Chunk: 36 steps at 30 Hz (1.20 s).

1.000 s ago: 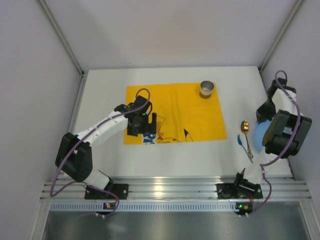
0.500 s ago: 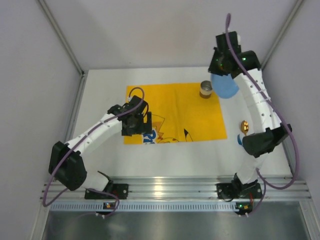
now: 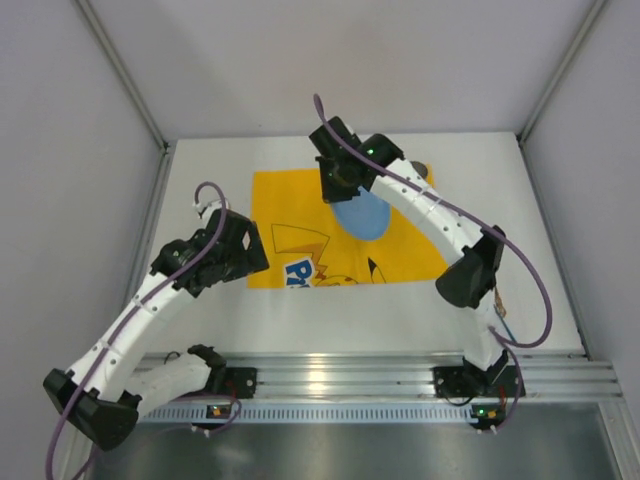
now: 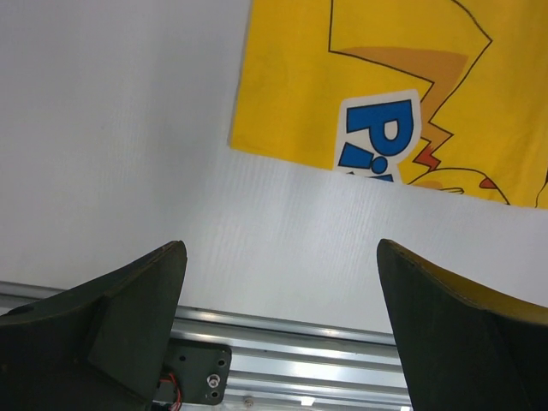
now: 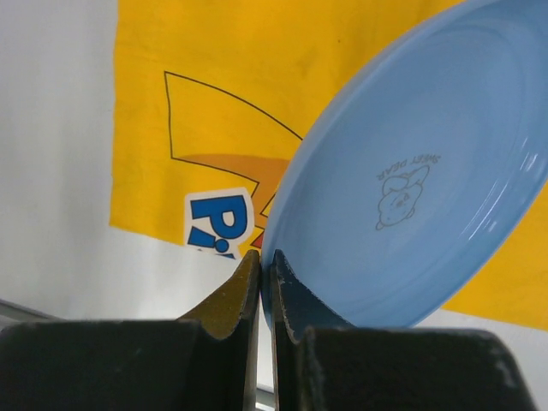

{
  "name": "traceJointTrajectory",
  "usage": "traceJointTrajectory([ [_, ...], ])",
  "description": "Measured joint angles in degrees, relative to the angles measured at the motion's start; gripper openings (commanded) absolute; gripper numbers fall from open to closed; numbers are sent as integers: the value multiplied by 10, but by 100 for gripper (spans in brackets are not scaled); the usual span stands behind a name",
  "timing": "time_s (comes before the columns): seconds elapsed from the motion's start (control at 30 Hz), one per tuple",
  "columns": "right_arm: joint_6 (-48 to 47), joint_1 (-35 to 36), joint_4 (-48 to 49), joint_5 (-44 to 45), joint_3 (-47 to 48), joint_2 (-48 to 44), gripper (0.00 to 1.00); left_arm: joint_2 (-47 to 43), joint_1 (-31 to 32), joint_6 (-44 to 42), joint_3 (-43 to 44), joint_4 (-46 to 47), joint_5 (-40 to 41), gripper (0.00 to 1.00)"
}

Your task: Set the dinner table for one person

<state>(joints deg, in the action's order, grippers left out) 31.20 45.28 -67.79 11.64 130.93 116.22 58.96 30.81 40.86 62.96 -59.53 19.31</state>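
Right pincer (image 5: 264, 259) pinches blue plate (image 5: 428, 171) rim above yellow mat (image 5: 223, 68).

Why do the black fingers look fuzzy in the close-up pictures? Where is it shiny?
Left wrist view: the left gripper is too close to the lens, so it blurs; the yellow mat is sharp. Right wrist view: same blur on the right gripper, soft sheen on the blue plate. Top view: glare on the metal rail.

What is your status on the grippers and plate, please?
Left gripper open, empty, above white table. Right gripper shut on blue plate rim, over yellow mat. Nothing blocking.
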Motion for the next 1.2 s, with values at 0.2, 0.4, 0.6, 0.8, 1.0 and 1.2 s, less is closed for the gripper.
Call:
traceJointTrajectory([
  [0.2,-3,1,3,-1,0,57,0,-36,0,31,-38,-42,1,98],
  [0.4,-12,2,16,-8,-2,116,0,-60,0,47,-40,-71,5,99],
  [0.6,-25,4,50,-20,-16,172,0,-72,0,56,-40,-85,7,98],
  [0.8,-46,7,96,-53,-54,205,0,-65,0,57,-39,-87,7,99],
  [1.0,-61,7,122,-74,-77,213,9,-34,0,51,-27,-85,5,99],
  [1.2,-69,8,145,-123,-99,213,79,0,0,37,-19,-74,-4,99],
])
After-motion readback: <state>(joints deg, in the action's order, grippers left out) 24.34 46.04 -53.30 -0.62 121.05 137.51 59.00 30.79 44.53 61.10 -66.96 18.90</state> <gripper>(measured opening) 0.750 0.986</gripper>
